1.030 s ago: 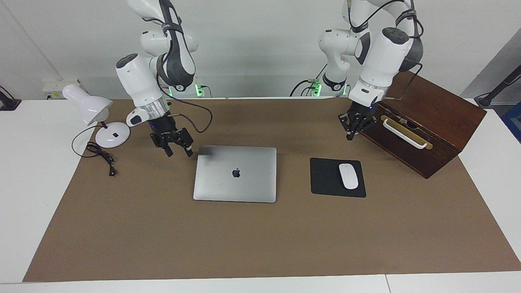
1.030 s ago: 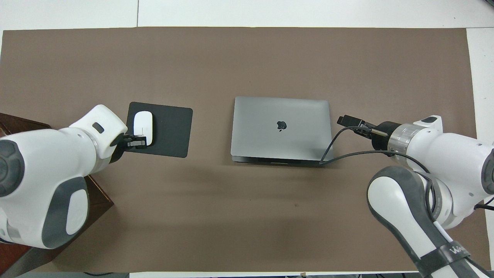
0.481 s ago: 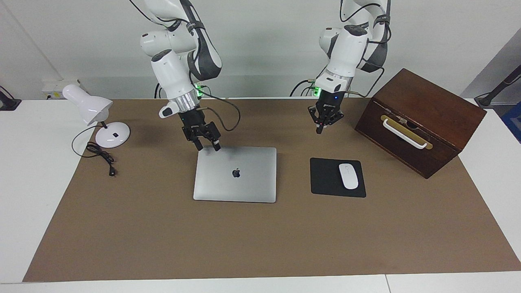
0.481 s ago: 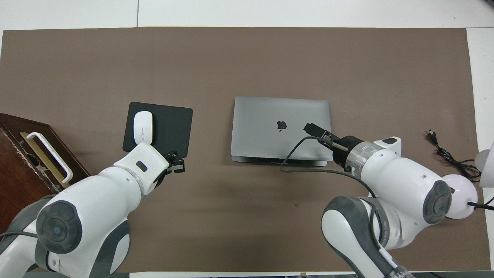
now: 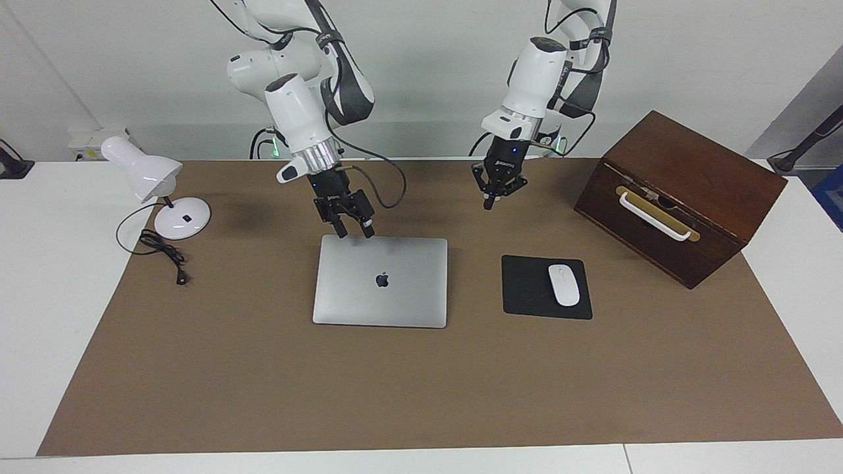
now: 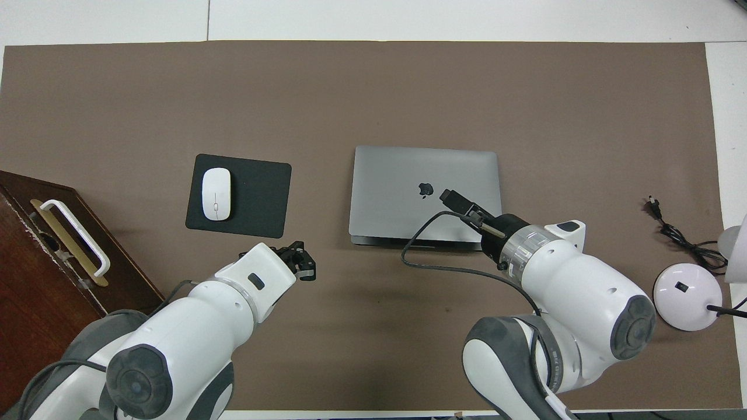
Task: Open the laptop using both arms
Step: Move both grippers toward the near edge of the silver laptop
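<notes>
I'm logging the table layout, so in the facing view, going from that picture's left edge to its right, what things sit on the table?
Desk lamp → laptop → mouse pad → mouse on that pad → wooden box.

Mouse (image 5: 564, 284) on mouse pad (image 5: 527, 289); wooden box (image 5: 685, 191); lamp (image 5: 158, 191).

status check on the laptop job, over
Right claw open over laptop edge nearest robots. Left claw up over bare mat. Lid slightly open. Nothing in the way.
</notes>
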Robot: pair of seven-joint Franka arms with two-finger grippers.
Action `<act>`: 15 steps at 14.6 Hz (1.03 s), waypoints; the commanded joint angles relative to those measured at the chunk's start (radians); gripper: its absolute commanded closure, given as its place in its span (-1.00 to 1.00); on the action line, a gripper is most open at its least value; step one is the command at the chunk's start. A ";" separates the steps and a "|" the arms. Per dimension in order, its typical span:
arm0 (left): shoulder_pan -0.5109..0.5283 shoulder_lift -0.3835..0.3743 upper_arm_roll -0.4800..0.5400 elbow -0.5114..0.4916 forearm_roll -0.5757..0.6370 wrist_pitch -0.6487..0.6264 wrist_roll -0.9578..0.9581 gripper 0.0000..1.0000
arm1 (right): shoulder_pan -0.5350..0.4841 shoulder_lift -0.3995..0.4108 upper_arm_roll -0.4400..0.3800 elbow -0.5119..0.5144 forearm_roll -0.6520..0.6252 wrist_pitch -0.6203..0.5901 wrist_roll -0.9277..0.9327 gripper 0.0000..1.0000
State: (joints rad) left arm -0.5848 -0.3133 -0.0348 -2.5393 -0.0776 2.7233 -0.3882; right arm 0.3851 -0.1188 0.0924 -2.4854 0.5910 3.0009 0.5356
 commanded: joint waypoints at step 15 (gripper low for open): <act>-0.138 0.258 0.009 -0.128 -0.008 0.559 0.012 1.00 | 0.147 0.113 0.000 -0.024 0.296 0.269 0.037 -1.00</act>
State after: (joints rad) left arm -0.7030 -0.0559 -0.0381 -2.6464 -0.0776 3.2437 -0.3892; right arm 0.5155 -0.0261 0.0929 -2.5146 0.8527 3.2324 0.5594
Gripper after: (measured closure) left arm 0.991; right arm 0.000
